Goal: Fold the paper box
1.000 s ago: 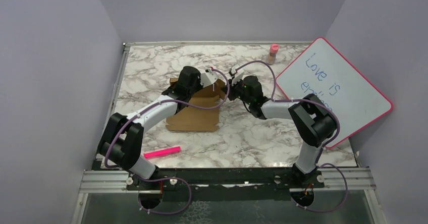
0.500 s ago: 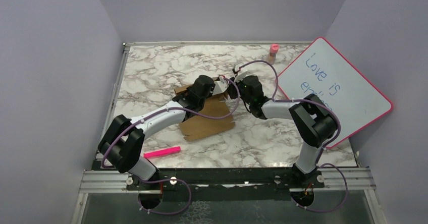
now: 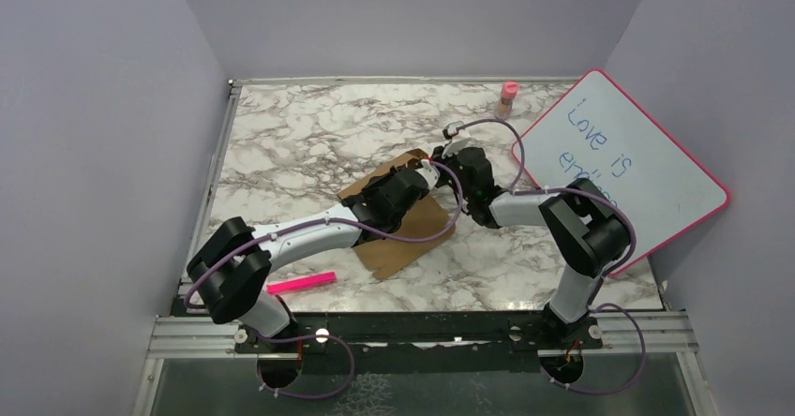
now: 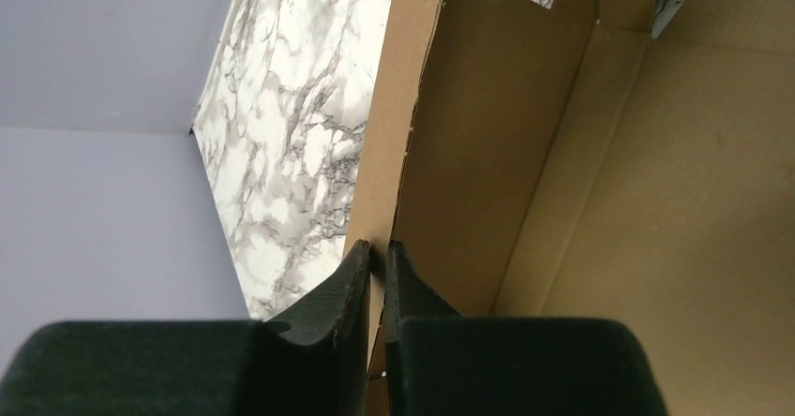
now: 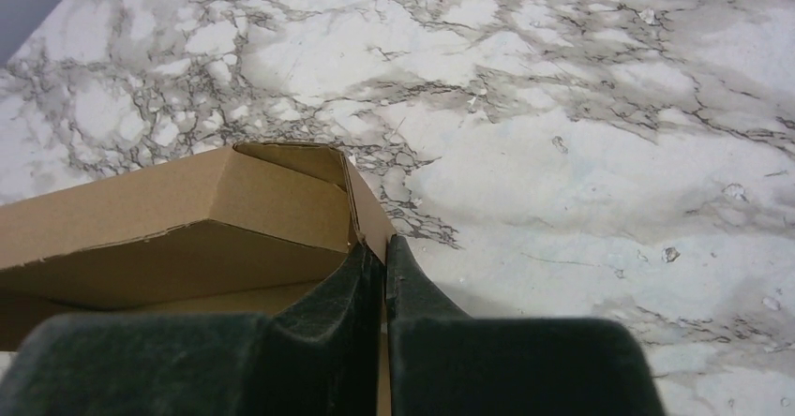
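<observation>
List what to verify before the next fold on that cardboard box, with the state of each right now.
1. left gripper pinching a wall edge of the paper box: ok.
2. right gripper shut on the box's corner flap: ok.
3. Side walls raised off the base: ok, seen in both wrist views.
4. Base flat on the table: cannot tell, arms cover part of it.
5. Right arm free of the whiteboard: cannot tell, they overlap from above.
6. pink marker apart from the box: ok.

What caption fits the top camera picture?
Left gripper and right gripper pinch the paper box on the marble table, beside a whiteboard.
</observation>
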`<state>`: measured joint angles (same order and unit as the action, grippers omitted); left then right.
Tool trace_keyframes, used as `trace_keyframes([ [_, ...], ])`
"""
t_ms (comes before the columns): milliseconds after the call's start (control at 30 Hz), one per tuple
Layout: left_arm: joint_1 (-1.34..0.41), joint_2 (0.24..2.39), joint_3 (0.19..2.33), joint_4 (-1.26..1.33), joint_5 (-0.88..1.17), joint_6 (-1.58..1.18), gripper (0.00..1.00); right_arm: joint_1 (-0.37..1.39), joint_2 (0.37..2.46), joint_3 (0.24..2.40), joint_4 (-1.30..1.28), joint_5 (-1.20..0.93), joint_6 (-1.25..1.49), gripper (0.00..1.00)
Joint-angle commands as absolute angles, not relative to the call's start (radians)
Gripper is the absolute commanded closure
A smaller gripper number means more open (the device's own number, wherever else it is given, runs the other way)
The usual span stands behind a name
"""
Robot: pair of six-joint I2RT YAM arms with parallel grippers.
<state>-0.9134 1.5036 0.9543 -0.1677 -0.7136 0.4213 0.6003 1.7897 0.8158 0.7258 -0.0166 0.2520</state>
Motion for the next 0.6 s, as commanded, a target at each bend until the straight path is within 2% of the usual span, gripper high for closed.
trace_keyframes([
  [0,-0.967,1.555,0.95,-0.239,-0.718,0.211,0.9,0.612,1.773,0.751,0.746,-0.041,0.37,0.91],
  [133,-0.986,1.571,0.961,-0.251,-0.696,0.137,0.87,0.616,1.774,0.706,0.771,-0.03,0.409,0.9],
  [300,-0.991,1.554,0.972,-0.254,-0.629,0.071,0.78,0.62,1.761,0.672,0.775,-0.02,0.436,0.87],
  [567,-0.989,1.508,1.004,-0.253,-0.555,0.064,0.63,0.629,1.814,0.577,0.938,0.032,0.402,0.87],
])
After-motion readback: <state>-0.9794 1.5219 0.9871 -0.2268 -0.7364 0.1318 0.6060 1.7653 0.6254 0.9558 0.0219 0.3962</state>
